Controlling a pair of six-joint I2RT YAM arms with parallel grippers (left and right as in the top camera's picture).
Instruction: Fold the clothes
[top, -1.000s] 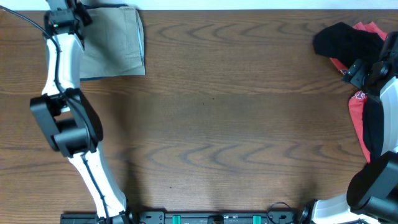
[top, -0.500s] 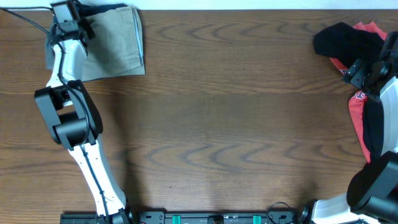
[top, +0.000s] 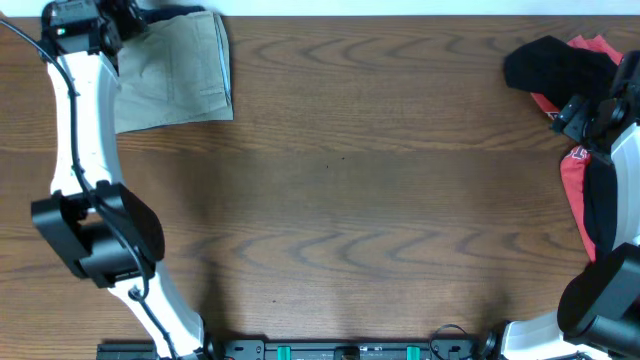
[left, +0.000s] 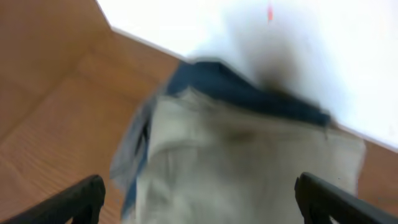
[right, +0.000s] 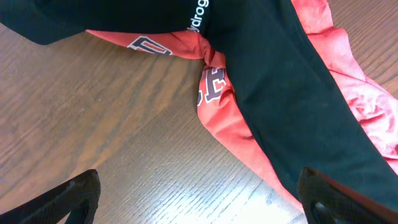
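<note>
The clothes are folded khaki-beige shorts (top: 175, 70) lying at the table's far left corner, over a dark navy garment (top: 178, 12) that peeks out along the back edge. My left gripper (top: 128, 20) hovers at the shorts' back left corner, open and holding nothing. In the left wrist view the khaki shorts (left: 249, 168) fill the space between the wide-spread fingers (left: 81, 199), with the navy garment (left: 249, 93) behind; this view is blurred. My right gripper (right: 202, 205) is open above bare wood beside a black garment (right: 280, 93) and a red one (right: 227, 124).
A heap of black sportswear (top: 555, 65) and red sportswear (top: 572, 185) lies at the far right, partly under my right arm (top: 600, 200). The white wall edge (top: 400, 8) runs along the back of the brown wooden table (top: 350, 200).
My left gripper has opened and let go of the khaki shorts. The left arm has swung leftward, uncovering more of the folded shorts. The right arm has not moved.
</note>
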